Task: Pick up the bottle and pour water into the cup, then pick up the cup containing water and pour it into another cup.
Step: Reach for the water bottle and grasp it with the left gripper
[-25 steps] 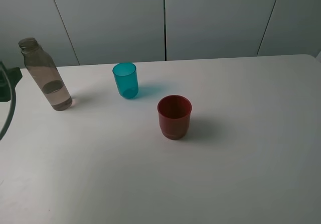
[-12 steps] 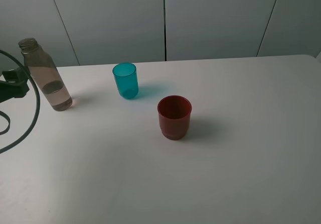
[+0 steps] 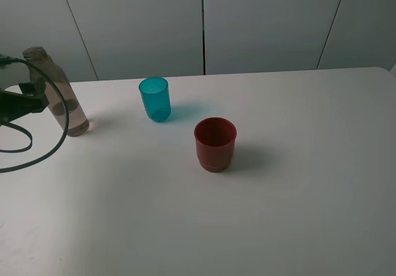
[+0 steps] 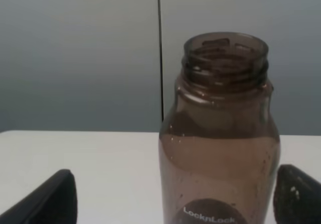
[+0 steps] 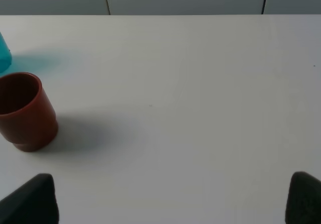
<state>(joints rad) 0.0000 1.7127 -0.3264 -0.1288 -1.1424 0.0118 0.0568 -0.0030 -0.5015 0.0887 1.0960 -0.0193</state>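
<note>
Smoky grey-brown bottle (image 4: 219,133), uncapped, bears white "LocknLock" lettering (image 4: 209,217).

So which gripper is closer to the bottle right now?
Left. The left gripper is still short of the bottle, open jaws approaching it, not gripping. The right gripper is far off, past the red cup, with no bottle in its wrist view.

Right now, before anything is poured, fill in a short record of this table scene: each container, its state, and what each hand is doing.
bottle: upright, uncapped, at the left end of the table
teal tumbler: upright, right of the bottle, untouched
red cup: upright, nearer the camera than the tumbler, apart from it
left hand: open, still short of the bottle, moving toward it, not gripping
right hand: open, holding nothing
pouring: not yet begun
</note>
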